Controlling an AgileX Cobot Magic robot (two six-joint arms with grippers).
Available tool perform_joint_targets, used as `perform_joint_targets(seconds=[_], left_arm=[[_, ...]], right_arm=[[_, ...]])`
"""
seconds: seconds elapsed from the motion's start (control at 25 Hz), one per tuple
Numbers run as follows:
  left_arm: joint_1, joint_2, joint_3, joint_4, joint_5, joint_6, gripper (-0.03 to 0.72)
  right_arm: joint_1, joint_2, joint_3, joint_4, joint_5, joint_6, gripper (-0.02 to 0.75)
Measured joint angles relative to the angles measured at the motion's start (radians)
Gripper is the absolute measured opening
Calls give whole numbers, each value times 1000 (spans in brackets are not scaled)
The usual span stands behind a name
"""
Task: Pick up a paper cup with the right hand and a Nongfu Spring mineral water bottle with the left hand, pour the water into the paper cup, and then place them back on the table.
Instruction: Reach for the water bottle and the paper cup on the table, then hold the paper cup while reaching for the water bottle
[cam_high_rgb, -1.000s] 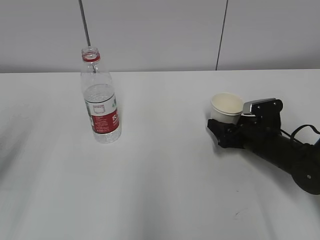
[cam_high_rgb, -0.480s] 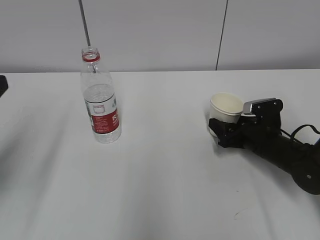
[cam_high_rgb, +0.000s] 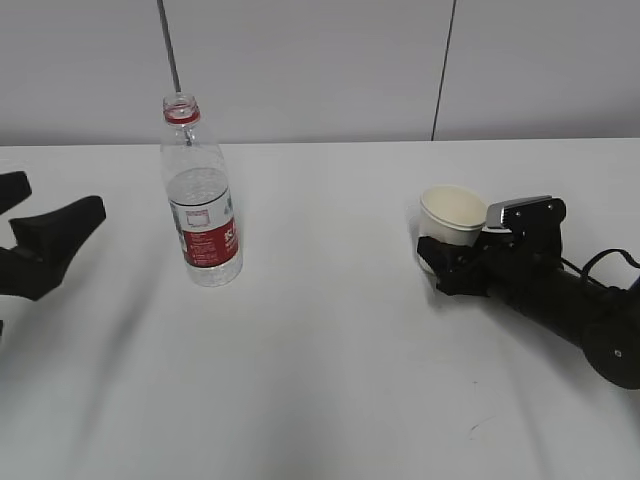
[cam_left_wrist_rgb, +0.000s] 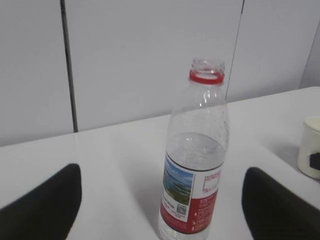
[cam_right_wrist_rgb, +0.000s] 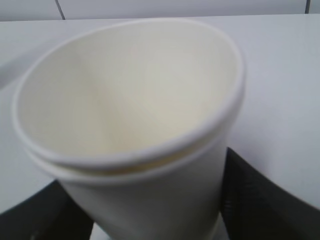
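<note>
The tall bottle stands straight up ahead of the wide-open left claw, while the right claw already squeezes the cup.

Black arms; right hand silver-grey top plate, black cable.

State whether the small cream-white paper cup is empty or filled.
Empty: the right wrist view looks into the small cream-white paper cup and shows only dry, bare inner walls, no liquid.
</note>
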Motion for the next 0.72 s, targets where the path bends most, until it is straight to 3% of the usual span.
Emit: perform_joint_targets(seconds=[0.44,0.72], left_arm=[[-7,353,-95,60,-77,66,594],[-99,482,-232,51,-84,67,594]], right_arm=[[0,0,0,0,-2,0,503],[0,0,0,0,-2,0,503]])
